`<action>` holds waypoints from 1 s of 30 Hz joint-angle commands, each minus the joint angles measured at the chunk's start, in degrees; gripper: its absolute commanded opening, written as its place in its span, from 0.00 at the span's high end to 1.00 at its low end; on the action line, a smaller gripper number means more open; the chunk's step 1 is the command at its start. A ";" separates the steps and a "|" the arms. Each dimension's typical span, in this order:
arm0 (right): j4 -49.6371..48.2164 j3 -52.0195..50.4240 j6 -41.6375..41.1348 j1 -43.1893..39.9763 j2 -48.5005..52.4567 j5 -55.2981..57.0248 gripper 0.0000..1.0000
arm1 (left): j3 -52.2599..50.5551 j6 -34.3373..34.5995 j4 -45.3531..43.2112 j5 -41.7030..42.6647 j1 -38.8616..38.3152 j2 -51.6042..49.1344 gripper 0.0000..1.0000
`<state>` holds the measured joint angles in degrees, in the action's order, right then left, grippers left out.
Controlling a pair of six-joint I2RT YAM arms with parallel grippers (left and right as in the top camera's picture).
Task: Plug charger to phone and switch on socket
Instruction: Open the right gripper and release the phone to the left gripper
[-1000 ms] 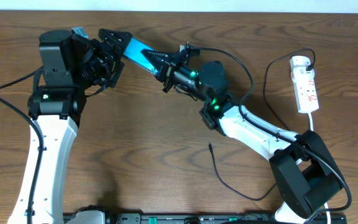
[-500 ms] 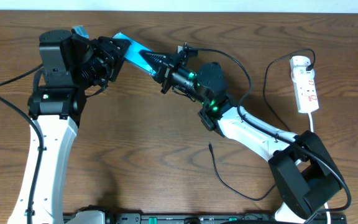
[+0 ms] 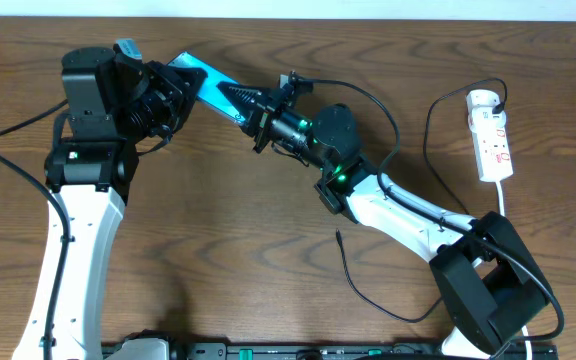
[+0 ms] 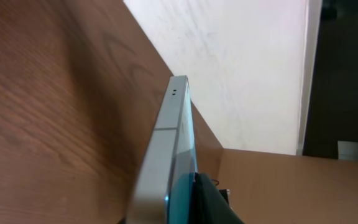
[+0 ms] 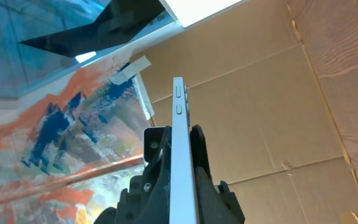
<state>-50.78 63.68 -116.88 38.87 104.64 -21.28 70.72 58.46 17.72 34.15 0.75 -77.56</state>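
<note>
The thin rectangular phone, with a bright cyan-blue glass screen and a silver metal frame, is held between the two arms over the far left part of the brown wooden table. It seems lifted off the wood, but I cannot be sure of this.

The black left gripper takes one end of the phone. In the left wrist view one dark pad lies against the screen side of the phone, so I judge these fingers are still closing on it. The black right gripper is clamped on the other end. In its own view the phone stands on edge, with a black finger on each flat face.

I judge the phone to be stiff and rather light, but smooth and easy to slip, and the glass is fragile. It is better to press on the flat faces, away from the two small side buttons, and to leave the port end free. Which end has the port I cannot tell.

The long thin black charger lies well apart, with its small tip resting loose on the table near the right arm. It looks soft and limp, so it should be taken just behind the tip. The narrow white socket with red markings lies at the far right.
</note>
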 commanded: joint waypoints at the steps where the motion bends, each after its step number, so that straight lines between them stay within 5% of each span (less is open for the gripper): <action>1: -1.79 0.72 -0.35 0.61 -0.13 -0.92 0.99 | 0.39 -1.14 -0.76 -0.28 0.20 0.39 0.86; 24: -2.56 0.72 -0.46 1.57 -0.13 -0.04 0.98 | 0.39 -1.44 -3.96 -0.26 0.13 0.39 0.93; 30: -2.56 0.72 -0.48 1.57 -0.13 -0.02 0.87 | 0.37 -1.46 -3.93 -0.24 0.13 0.39 0.93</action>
<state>-52.73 63.68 -117.99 39.24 104.64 -19.31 70.72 59.24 14.55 34.83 0.69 -77.49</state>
